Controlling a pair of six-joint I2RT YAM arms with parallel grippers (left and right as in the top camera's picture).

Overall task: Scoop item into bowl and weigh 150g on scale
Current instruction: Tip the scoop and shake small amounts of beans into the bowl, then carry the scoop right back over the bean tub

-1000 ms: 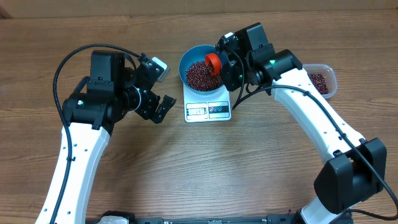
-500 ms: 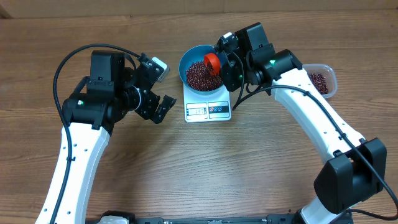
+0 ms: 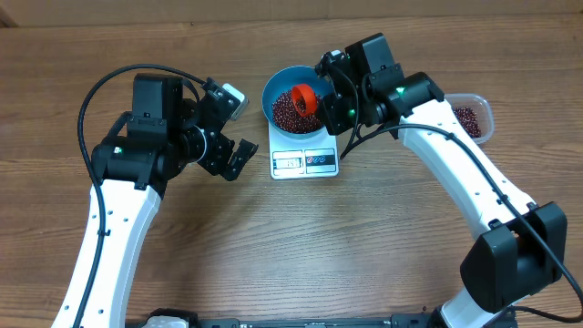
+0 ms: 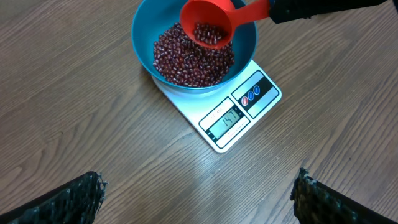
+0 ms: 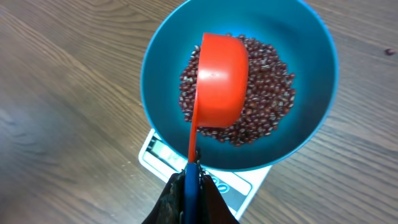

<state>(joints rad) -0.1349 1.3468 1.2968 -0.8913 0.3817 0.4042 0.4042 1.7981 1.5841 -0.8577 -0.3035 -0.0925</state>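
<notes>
Scoop has shifted inward over bowl (cup inside rim).

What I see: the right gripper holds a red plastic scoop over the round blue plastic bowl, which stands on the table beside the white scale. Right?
No: the round blue plastic bowl stands on the flat white scale, not beside it, as the left wrist view shows. The right gripper does hold the red plastic scoop over it.

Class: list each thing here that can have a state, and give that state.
bowl: on the scale, part full of beans.
scale: switched on, display lit.
scoop: held over the bowl, few beans inside.
tub: open, holds a few beans.
left gripper: open, empty.
right gripper: shut on the scoop handle.
</notes>
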